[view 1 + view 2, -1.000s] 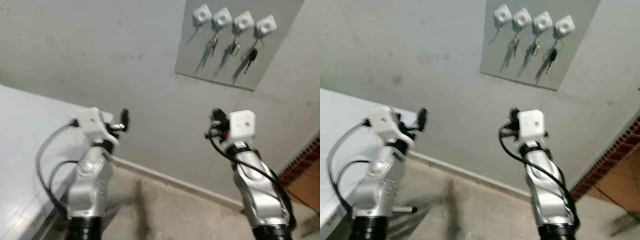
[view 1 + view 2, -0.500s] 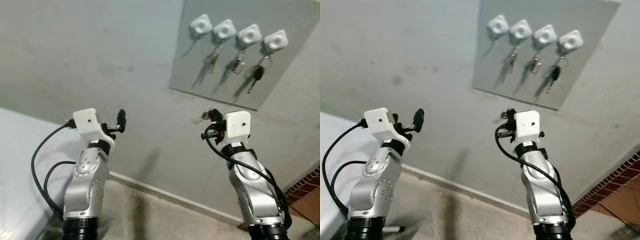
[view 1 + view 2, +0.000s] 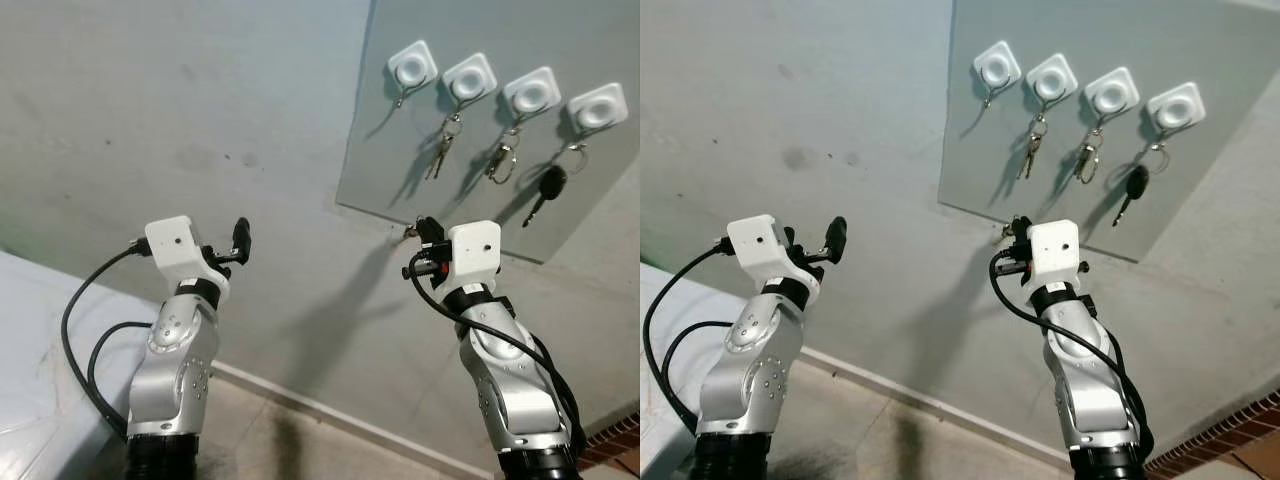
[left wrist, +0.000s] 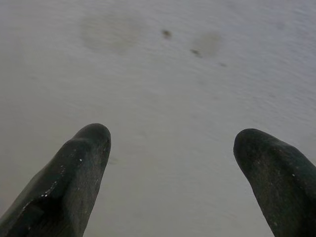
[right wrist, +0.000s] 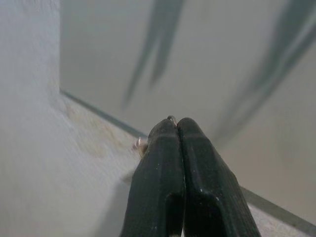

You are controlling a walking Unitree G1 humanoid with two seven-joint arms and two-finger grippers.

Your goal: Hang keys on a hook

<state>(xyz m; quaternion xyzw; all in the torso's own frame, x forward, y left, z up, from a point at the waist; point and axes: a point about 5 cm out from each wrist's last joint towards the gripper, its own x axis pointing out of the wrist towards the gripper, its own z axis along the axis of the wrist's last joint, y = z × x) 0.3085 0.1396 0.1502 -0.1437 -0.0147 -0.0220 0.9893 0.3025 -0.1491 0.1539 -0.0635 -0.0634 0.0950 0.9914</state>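
Left gripper (image 3: 241, 238) is raised in front of the bare grey wall (image 3: 180, 120), its two black fingers (image 4: 74, 177) spread apart with nothing between them. Below it, at the left edge, lies a pale bench (image 3: 30, 370). Further right, the right gripper (image 3: 1012, 232) is lifted toward the lower left corner of a grey panel (image 3: 970, 130) on the wall; its fingers are pressed together on a small metal key ring (image 5: 140, 143) that peeks out at their tips, near the panel's lower edge. Up on the panel sit four white hooks in a row. The leftmost hook (image 3: 412, 68) is bare; the second carries a bunch of keys (image 3: 440, 155), the third a ring of keys (image 3: 501, 160), the fourth a black-headed key (image 3: 543, 190).
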